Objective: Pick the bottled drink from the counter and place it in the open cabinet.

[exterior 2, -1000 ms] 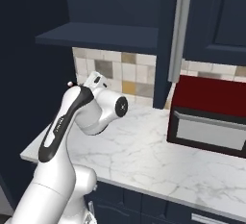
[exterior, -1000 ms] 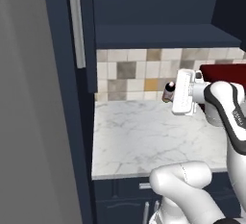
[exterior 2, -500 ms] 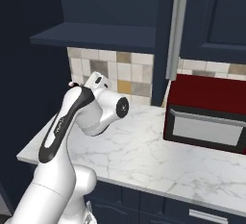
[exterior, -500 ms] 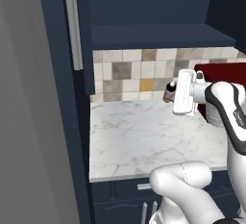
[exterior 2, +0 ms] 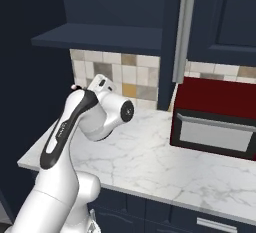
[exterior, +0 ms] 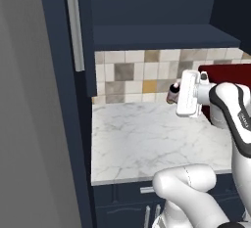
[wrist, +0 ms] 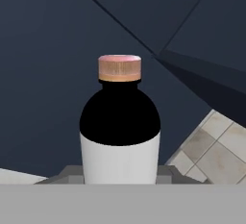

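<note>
Hand view shows the bottled drink [wrist: 120, 127] in the middle of the frame, standing up between the two grey fingertips [wrist: 67, 174] at the bottom. The jaws are closed on the bottle's lower part, one on each side. The bottle has a pinkish-orange cap on top, a black shoulder under it and a white part lower down.

In the left base view the gripper [exterior: 177, 94] sits at the middle right of the frame, up in the air above the counter [exterior: 147, 144]. Only a small dark and pink bit of the bottle peeks out at its left side. The open cabinet [exterior: 157, 36] is in the upper middle of that frame, and its dark shelf is higher than the bottle. The cabinet's open door with its long silver handle [exterior: 74, 24] is at the upper left.

What could go wrong, as a guess: the bottle still has to go up and over the front edge of the shelf. If the arm pushes forward too low, the cap could bump that edge and the bottle could tip or slip out. The door on the left is close too, so a wide swing could hit it. A red box [exterior 2: 215, 117] sits on the counter at the right of the right base view, and a dropped bottle could roll
</note>
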You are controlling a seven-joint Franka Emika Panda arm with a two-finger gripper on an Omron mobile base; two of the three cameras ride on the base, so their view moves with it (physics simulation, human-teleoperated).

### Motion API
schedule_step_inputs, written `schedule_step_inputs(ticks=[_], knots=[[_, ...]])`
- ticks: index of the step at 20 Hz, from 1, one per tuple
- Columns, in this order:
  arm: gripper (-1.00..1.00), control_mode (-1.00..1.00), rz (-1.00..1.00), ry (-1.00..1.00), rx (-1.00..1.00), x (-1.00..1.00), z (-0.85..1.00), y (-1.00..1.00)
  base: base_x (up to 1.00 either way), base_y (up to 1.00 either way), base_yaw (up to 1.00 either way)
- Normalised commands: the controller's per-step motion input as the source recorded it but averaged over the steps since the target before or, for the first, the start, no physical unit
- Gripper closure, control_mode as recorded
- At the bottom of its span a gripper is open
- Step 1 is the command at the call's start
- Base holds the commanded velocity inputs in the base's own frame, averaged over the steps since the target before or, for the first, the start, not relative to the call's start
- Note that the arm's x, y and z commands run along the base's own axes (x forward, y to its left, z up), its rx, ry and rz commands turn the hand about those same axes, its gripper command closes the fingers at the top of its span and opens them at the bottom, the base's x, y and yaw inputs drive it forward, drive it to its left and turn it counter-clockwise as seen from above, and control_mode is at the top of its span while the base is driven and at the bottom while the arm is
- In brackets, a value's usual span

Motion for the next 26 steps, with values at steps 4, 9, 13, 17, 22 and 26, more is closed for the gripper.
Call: schedule_step_inputs(ticks=[4,9,13,17,22,26], knots=[[1.0,-1.0,-0.04,0.0,0.0,0.0,0.25,0.06,0.0,0.0,0.0],[1.0,-1.0,-0.07,0.0,0.0,-0.01,0.42,0.03,0.0,0.0,0.0],[1.0,-1.0,-0.06,0.0,0.0,-0.13,0.37,0.02,0.0,0.0,0.0],[1.0,-1.0,-0.05,-0.01,0.0,-0.21,0.37,0.0,0.0,0.0,0.0],[1.0,-1.0,-0.07,0.0,0.0,-0.08,0.45,0.01,0.0,0.0,0.0],[1.0,-1.0,-0.1,0.0,0.01,0.0,0.46,0.09,0.0,0.0,0.0]])
